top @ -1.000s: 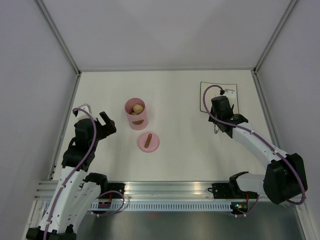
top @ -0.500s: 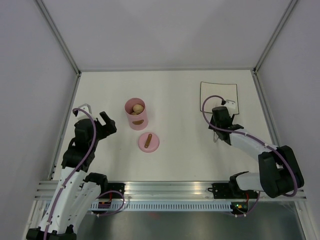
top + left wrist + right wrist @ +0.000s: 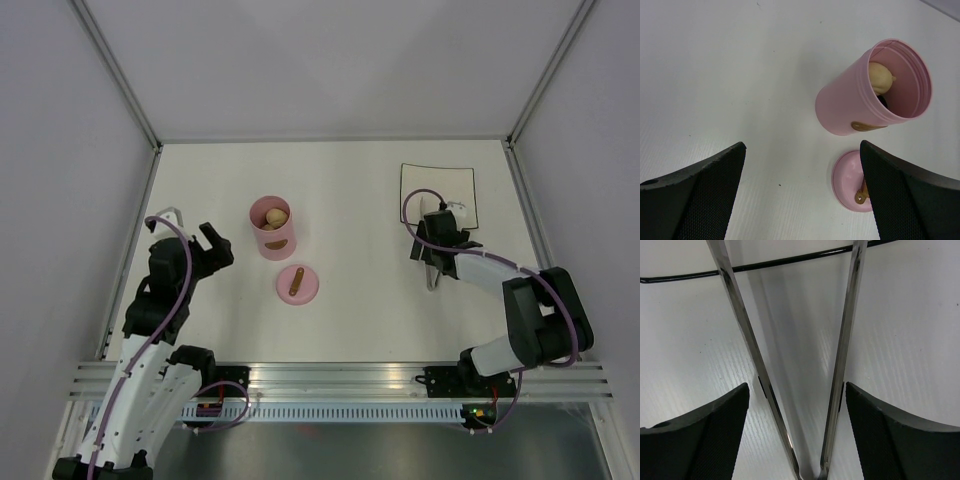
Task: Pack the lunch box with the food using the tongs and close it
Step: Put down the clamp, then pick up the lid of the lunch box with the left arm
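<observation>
The pink lunch box [image 3: 272,227] stands upright and uncovered mid-table, with pale round food [image 3: 274,215] inside it. Its pink lid [image 3: 298,284] lies flat just in front, brown handle up. The left wrist view shows the tub [image 3: 860,110], the food [image 3: 881,80] and the lid [image 3: 847,185]. My left gripper [image 3: 212,245] hovers open to the tub's left, holding nothing. The silver tongs [image 3: 432,272] lie on the table below the plate. My right gripper [image 3: 797,425] straddles the tongs [image 3: 842,365] near their joined end, jaws open, with a gap at the left arm.
A white square plate [image 3: 438,190] with a dark edge lies at the back right; its rim [image 3: 790,260] crosses the top of the right wrist view, under the tongs' tips. Grey walls bound the table on three sides.
The right arm has folded down and drawn back from the plate, bringing the tongs low over the table. Its jaws have widened off the tongs' arms. The left arm has stayed still.
</observation>
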Robot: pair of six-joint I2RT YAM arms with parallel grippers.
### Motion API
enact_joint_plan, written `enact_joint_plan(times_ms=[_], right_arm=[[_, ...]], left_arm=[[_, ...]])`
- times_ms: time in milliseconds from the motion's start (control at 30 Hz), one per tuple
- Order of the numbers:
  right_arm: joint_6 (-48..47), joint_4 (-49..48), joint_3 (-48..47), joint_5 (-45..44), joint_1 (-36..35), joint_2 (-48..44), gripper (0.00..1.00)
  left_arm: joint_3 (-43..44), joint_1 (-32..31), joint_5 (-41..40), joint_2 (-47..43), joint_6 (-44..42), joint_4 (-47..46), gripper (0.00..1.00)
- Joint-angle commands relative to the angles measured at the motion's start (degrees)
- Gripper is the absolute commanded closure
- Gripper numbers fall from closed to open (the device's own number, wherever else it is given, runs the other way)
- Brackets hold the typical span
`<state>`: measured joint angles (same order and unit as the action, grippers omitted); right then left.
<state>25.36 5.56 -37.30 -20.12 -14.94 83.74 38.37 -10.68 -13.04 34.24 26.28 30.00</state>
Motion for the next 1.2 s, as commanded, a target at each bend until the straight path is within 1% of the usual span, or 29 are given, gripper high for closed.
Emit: enact_joint_plan(times_ms=[0,67,100,233,267,333,367,467,500,567,600,633,667,700,733,767,800,833,933,1000,1167], right_arm=[[0.2,2.7,-3.1,1.5,0.3,0.1,0.16],[0.6,4.3,-3.7,2.2,0.3,-1.8,0.06],[0.7,4.9,-4.6,2.6,0.3,-4.2,0.02],[0.9,12.0,-9.1,3.2,0.3,-11.3,0.02],[0.9,13.3,-10.1,3.4,0.3,-12.7,0.02],[1.2,16.6,-12.2,4.3,0.3,-17.1,0.02],[1.4,17.5,-12.6,4.7,0.3,-19.8,0.02],[2.6,19.7,-12.8,7.5,0.3,-24.4,0.02],[2.8,20.4,-12.1,8.7,0.3,-25.3,0.02],[3.8,21.0,-11.0,11.2,0.3,-27.4,0.02],[4.1,21.3,-9.7,11.5,0.3,-28.0,0.02],[4.3,21.8,-9.1,11.5,0.3,-28.6,0.02],[4.6,21.9,-8.4,11.5,0.3,-29.8,0.02],[4.7,21.9,-7.2,11.4,0.3,-30.3,0.02],[4.8,21.9,-6.7,11.3,0.3,-30.7,0.02],[5.0,22.0,-6.3,11.5,0.3,-31.6,0.02],[5.0,22.2,-6.0,11.6,0.3,-32.1,0.02],[5.2,22.7,-5.9,11.9,0.3,-32.3,0.02],[5.3,23.2,-5.7,14.0,0.3,-34.1,0.02],[5.0,23.7,-5.5,14.6,0.3,-34.7,0.02],[3.5,25.7,-6.3,14.8,0.3,-36.4,0.02]], left_arm=[[0.0,0.2,1.9,-1.6,-1.1,-1.3,0.0],[-0.2,0.2,4.7,-3.1,-1.3,-0.9,0.0],[-0.1,0.3,5.9,-3.4,-1.6,-0.8,0.0],[2.1,0.3,12.6,-3.0,-1.8,2.7,0.02],[2.9,0.2,16.6,-2.7,-1.6,3.1,0.03],[4.6,0.0,21.4,-2.2,-1.6,3.7,0.07],[5.1,-0.2,25.7,-1.8,-1.8,4.3,0.08],[7.4,-2.4,29.6,1.1,-3.5,7.7,0.12],[8.2,-5.3,29.3,2.7,-3.9,8.4,0.13],[8.7,-9.7,25.0,4.3,-4.1,9.3,0.14],[8.8,-16.0,22.7,6.4,-4.0,9.7,0.14],[8.9,-19.5,20.3,8.1,-3.6,9.7,0.14],[9.1,-23.0,16.0,10.0,-2.7,9.7,0.14],[9.6,-29.0,14.3,12.1,-1.9,9.6,0.14],[10.1,-31.6,13.2,17.5,-1.2,9.7,0.15],[10.4,-33.9,8.0,20.0,0.2,9.7,0.16],[11.3,-37.0,6.4,22.9,0.7,9.7,0.16],[11.7,-38.2,3.4,27.4,1.6,9.6,0.16],[13.3,-40.3,-0.8,34.8,1.9,8.5,0.19],[13.8,-40.6,-2.4,36.9,1.8,7.5,0.2],[13.1,-40.5,-6.4,39.9,1.3,1.2,0.26]])
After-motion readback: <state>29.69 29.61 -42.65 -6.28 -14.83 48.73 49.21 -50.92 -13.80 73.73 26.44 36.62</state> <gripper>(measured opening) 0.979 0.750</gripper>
